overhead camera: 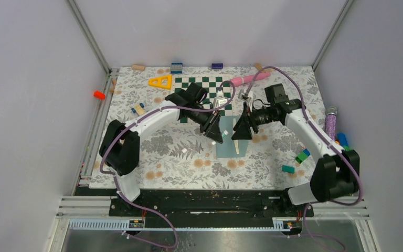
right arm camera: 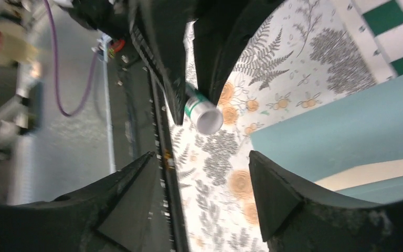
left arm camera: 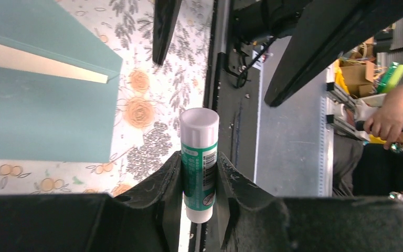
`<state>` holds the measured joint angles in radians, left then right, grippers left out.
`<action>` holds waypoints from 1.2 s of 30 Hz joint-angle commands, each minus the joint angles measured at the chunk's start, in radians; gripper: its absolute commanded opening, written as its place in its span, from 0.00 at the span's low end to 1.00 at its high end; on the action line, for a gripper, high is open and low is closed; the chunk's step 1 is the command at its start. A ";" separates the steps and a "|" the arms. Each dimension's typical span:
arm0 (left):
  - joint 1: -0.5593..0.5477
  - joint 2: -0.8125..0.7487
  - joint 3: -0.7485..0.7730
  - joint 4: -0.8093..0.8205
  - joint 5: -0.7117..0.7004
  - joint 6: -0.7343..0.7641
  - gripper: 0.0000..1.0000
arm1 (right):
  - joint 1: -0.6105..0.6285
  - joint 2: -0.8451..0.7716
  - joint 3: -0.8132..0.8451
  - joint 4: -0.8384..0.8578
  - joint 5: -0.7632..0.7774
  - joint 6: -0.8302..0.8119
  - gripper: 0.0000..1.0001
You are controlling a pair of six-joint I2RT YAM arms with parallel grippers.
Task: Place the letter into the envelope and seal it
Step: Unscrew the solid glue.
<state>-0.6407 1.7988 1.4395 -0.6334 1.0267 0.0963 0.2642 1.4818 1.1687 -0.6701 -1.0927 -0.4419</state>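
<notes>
Glue stick (left arm camera: 199,163); letter (left arm camera: 42,63) inside envelope (left arm camera: 42,121)

Envelope (left arm camera: 42,115) down flat, letter (left arm camera: 42,62) tucked inside
Teal envelope lies flat on the floral worktop (left arm camera: 147,79); just a cream strip of letter peeks between its layers.

The tabletop (overhead camera: 162,157), covered in a white cloth printed with grey ferns and orange flowers, carries a muted teal paper envelope (overhead camera: 228,151) lying flat right beneath the jaws of the left gripper (overhead camera: 213,134) and the right gripper (overhead camera: 241,134). Beyond the jaws lies a green-and-white checkered board (overhead camera: 199,84), with a yellow plastic triangle (overhead camera: 160,82) on its left and a pink rod (overhead camera: 249,79) on its right. A small white cube (overhead camera: 184,151) sits left of the left jaws. Green and blue bricks (overhead camera: 301,156) and a purple glitter tube (overhead camera: 331,123) lie well right of the right jaws.
</notes>
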 commanded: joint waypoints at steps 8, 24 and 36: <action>-0.006 0.019 0.043 -0.033 0.228 0.046 0.26 | -0.094 -0.320 -0.288 -0.022 -0.302 -0.916 0.78; -0.046 0.020 0.047 -0.037 0.165 0.046 0.26 | 0.020 -0.487 -0.321 0.075 0.068 -1.017 0.67; -0.045 0.085 0.076 0.030 0.075 -0.094 0.22 | 0.163 -0.523 -0.222 -0.025 0.490 -1.230 0.65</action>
<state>-0.6872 1.8507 1.4612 -0.6502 1.1103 0.0521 0.3485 0.9550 0.8959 -0.6514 -0.8177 -1.5291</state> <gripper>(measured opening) 0.252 0.639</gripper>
